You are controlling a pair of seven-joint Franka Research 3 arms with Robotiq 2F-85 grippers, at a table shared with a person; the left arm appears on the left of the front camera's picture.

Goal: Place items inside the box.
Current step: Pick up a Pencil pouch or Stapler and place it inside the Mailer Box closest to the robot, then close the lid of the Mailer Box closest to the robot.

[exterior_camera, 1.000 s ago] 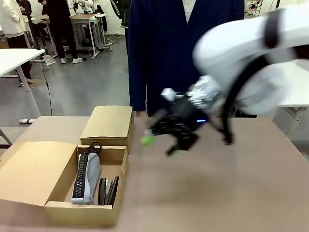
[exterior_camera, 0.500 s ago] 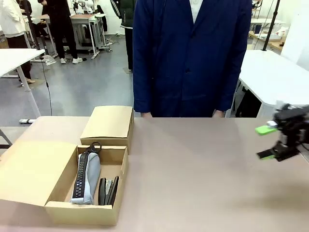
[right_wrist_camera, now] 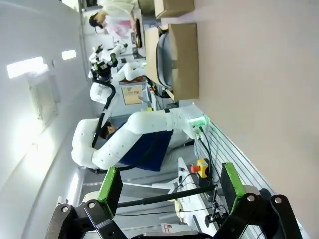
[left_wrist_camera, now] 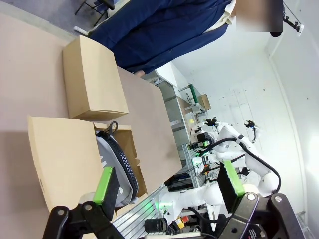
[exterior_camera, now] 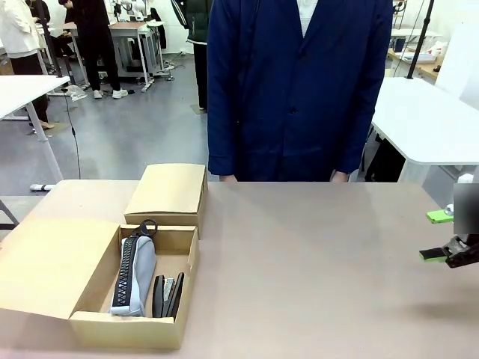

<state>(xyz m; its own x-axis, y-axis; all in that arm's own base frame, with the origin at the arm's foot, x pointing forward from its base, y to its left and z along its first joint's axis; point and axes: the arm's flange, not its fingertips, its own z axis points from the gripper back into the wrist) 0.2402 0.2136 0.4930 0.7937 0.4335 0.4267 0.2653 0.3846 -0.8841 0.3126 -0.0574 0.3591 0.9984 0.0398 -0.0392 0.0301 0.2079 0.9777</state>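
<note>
The open box (exterior_camera: 135,280) sits at the near left of the tabletop (exterior_camera: 314,262), its flap folded out flat to the left. Inside it a grey pencil case (exterior_camera: 135,273) lies lengthwise with its dark zip up and its pull loop at the far end, and a black stapler (exterior_camera: 168,295) lies just beside it on the right, against the box's right wall. A second, closed cardboard box (exterior_camera: 168,191) stands touching the open one at its far side. Beyond the tabletop's far edge stands a person in a dark blue coat (exterior_camera: 296,90), arms hanging down. From the front, my right gripper (exterior_camera: 441,235) is at the far right edge of the picture, well apart from the box, its green pads spread with nothing between them. My right wrist view confirms this: my right gripper (right_wrist_camera: 169,186) has its fingers wide and empty, and past them I see the open box (right_wrist_camera: 182,59) end on, with the grey pencil case (right_wrist_camera: 163,55) bulging in it, and my left arm's white links. My left wrist view shows my left gripper (left_wrist_camera: 167,186) also spread and empty, off to the side of the open box (left_wrist_camera: 65,159), with the pencil case (left_wrist_camera: 112,159) and the closed box (left_wrist_camera: 92,82) beyond.
</note>
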